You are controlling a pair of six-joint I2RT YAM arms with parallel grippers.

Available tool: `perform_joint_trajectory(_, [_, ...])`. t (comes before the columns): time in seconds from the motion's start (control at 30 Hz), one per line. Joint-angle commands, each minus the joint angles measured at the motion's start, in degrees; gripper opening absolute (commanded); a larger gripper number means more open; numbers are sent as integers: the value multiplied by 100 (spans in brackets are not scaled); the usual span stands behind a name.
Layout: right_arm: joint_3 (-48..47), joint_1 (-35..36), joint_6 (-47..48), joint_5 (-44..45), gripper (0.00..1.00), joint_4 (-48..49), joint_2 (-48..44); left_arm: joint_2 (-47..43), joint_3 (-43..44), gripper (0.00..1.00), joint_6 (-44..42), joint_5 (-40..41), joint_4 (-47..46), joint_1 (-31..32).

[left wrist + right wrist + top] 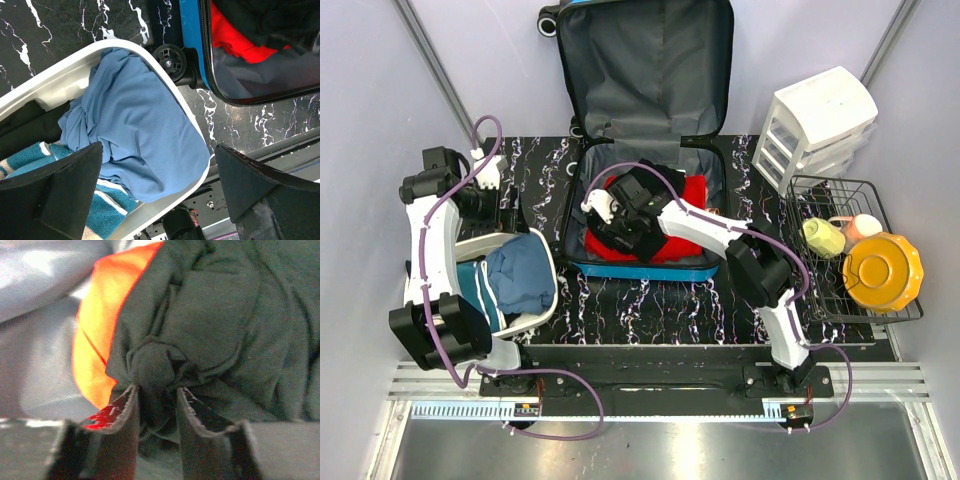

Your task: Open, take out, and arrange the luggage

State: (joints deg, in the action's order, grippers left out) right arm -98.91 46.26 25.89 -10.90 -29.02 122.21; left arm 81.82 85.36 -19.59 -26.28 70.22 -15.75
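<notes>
The luggage, a blue hard-shell suitcase, lies open on the table with its grey-lined lid standing up. Inside lie a red garment and a dark garment on top of it. My right gripper reaches into the case, and in the right wrist view it is shut on a bunched fold of the dark garment. My left gripper hangs open over a white tub holding a light-blue cloth, with nothing between its fingers. The case's blue edge and a wheel sit just beyond the tub.
A teal striped towel lies under the blue cloth in the tub. At the right stand a white drawer unit and a black wire basket with a yellow plate and a green cup.
</notes>
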Motion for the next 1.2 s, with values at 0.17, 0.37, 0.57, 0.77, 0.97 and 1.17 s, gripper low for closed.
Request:
perform_joint_trajectory(0.17, [4,-161,-14,265,5,-279,-829,18,95,97,-35,-290,-192,133])
perform_joint_trajectory(0.37, [-83,-459,-198,-518,0,-613,-1445,44,173,97,-89,-325,-210,327])
perform_joint_trajectory(0.57, [-365,-1267,-471,-1248,0,-833,-1569,114,410,99,245,-1166,-508,520])
perform_joint_trajectory(0.77, [-357,-1620,-313,-1608,0,-939,-1569,317,500,99,2377,-1855,-1974,792])
perform_joint_trajectory(0.97, [-85,-1690,-199,-1828,0,-974,-1788,791,332,99,4418,-1784,-3311,1328])
perform_joint_trajectory(1.17, [320,-1725,-154,-1890,0,-966,-2061,1608,428,99,5536,-1459,-3963,1943])
